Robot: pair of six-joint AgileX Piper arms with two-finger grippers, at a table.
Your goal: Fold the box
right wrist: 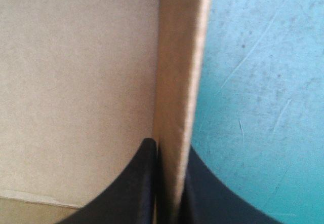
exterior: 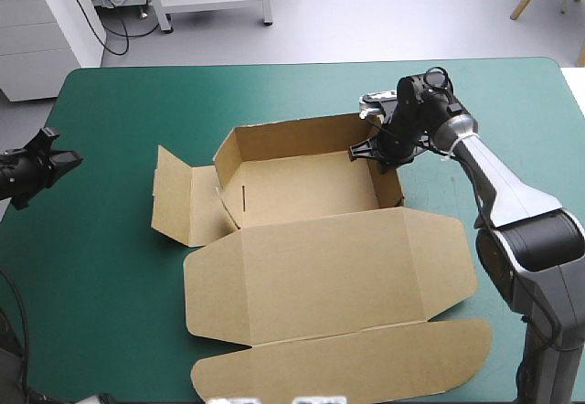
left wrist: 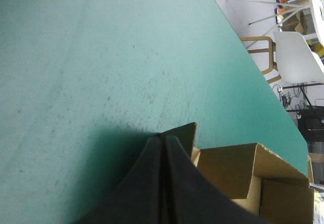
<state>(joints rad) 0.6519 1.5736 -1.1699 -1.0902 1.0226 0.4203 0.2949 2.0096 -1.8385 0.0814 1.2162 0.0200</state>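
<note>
- Okay, your left gripper (left wrist: 162, 135) sits well left of the box (exterior: 302, 185), raised well over the teal-green cover (exterior: 110, 267). Its fingers are pressed together into one point and grip nothing.
- The box's left flap (exterior: 178, 198) is splayed outward on the cover, just left of the tray part.
- The box itself is mid-table, an open tray with its walls raised.
- The lid (exterior: 329, 271) lies flat on the near side of the box, with its rounded tuck flap (exterior: 347, 363) nearest you.
- Your right gripper (exterior: 366, 151) is at the box's far right corner. Its fingers are all but closed, pinching the right wall (right wrist: 179, 72), one finger inside the tray and one outside over the cover.
</note>
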